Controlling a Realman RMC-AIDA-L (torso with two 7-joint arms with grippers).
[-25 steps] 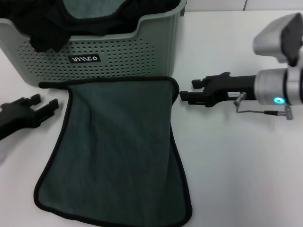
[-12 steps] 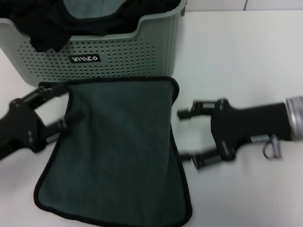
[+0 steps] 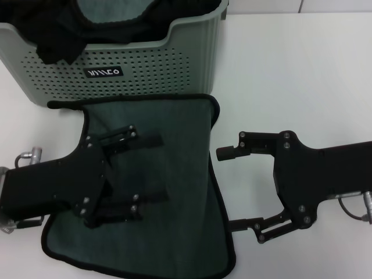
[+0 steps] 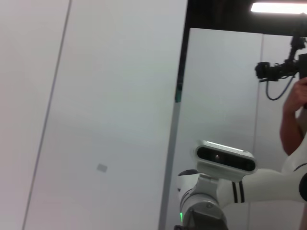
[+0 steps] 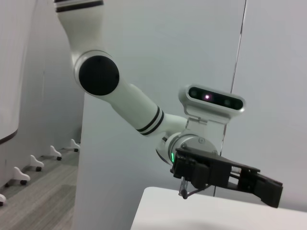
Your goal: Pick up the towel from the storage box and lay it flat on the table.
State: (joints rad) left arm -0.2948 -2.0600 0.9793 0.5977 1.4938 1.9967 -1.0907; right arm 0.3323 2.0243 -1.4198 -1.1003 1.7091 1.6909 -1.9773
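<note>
the towel (image 3: 154,180) is lying spread on the table (image 3: 290,75) before the storage box (image 3: 145,70), the left gripper (image 3: 152,170) hanging agape over it, the right gripper (image 3: 225,189) gaping beside its edge.

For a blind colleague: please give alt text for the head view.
A dark teal fuzzy towel lies flat on the white table before a sage-green perforated basket. The open left pincer hovers over it; the open right pincer hovers beside its edge.
</note>
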